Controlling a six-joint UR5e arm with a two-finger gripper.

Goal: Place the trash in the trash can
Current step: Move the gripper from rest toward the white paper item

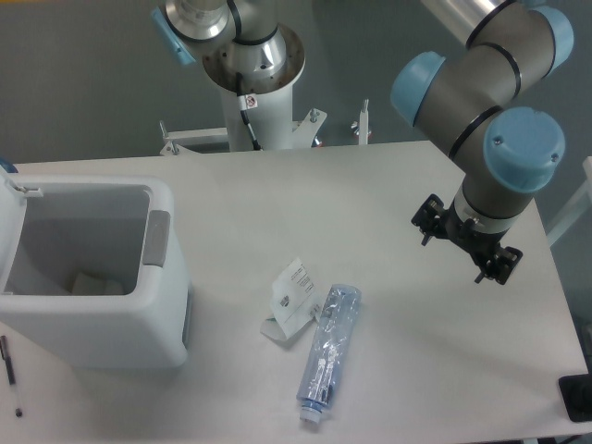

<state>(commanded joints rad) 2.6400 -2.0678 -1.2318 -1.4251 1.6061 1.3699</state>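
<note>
The trash lies in the middle of the table. It is a crumpled white paper wrapper (294, 298) with black print and a crushed clear bluish plastic bottle (330, 350), its white cap pointing at the front edge. The two touch side by side. The trash can (111, 324), a boxy white bin with a grey handle tab, stands at the left with a pale white piece lying inside. My gripper (467, 242) hangs off the blue-jointed wrist at the right, well clear of the trash and above the table. Its black fingers show, spread open beneath the wrist.
A pen (11, 370) lies at the front left edge beside the bin. A black object (578, 398) sits at the front right corner. The arm's base column (252, 83) and metal brackets stand at the back of the table.
</note>
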